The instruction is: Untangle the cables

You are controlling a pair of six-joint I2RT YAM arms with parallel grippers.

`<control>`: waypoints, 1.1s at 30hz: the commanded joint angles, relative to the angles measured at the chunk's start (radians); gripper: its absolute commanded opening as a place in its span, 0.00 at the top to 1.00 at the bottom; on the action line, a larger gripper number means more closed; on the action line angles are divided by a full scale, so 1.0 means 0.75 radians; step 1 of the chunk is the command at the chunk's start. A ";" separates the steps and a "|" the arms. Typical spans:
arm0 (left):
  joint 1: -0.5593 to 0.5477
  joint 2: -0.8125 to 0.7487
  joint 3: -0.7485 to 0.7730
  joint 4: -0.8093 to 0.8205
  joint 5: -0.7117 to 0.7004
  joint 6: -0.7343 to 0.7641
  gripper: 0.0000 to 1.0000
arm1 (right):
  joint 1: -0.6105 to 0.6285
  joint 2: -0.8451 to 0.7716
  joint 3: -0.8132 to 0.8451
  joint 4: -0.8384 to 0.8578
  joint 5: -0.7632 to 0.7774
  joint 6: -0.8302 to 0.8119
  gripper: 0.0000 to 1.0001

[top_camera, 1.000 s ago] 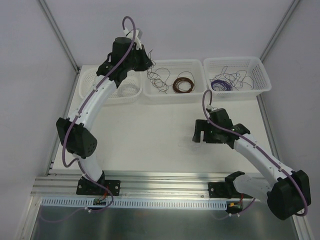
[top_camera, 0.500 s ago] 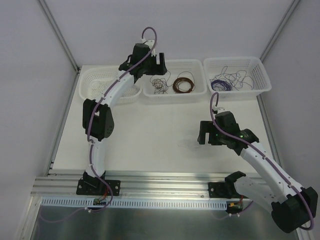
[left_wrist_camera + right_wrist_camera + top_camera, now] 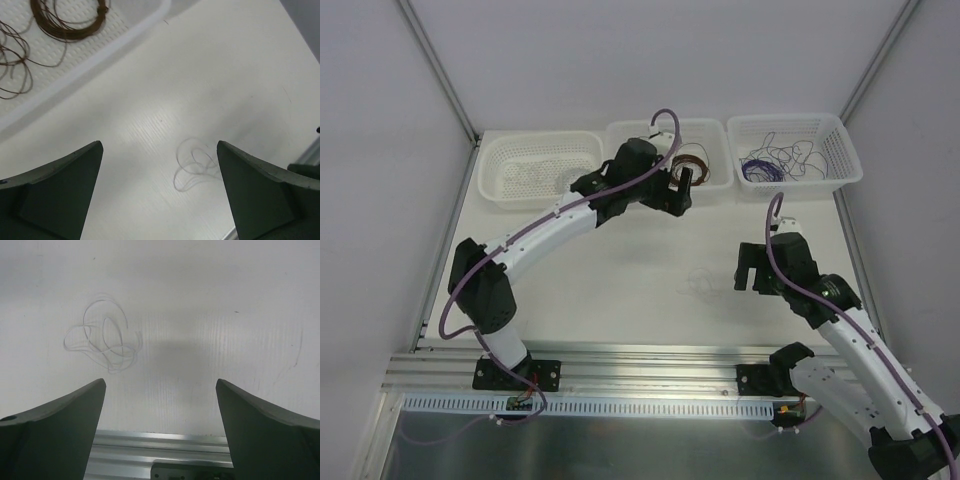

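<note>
cables [image 3: 102, 337]: pale grey loops lying loose on table [image 3: 225, 315]
left gripper [image 3: 159, 146]: fingers wide, empty, above table
right gripper [image 3: 160, 384]: fingers wide, empty, near loops

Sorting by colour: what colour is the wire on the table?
Pale grey wire, clearest in the right wrist view.

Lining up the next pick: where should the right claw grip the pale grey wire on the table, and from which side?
Pinch the pale grey wire where its loops cross, mid-tangle, coming straight down: it lies flat on the table, and the open right claw probably catches more strands there.
</note>
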 commanded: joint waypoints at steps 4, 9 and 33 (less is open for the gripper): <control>-0.191 -0.061 -0.190 0.010 -0.090 -0.104 0.01 | 0.003 -0.180 0.038 -0.118 0.222 0.090 0.03; -0.332 0.031 -0.219 -0.063 -0.164 -0.291 0.02 | 0.005 -0.315 0.014 -0.151 0.281 0.124 0.03; -0.461 0.530 0.004 -0.297 -0.387 -0.859 0.30 | 0.003 -0.475 -0.056 -0.177 0.286 0.128 0.03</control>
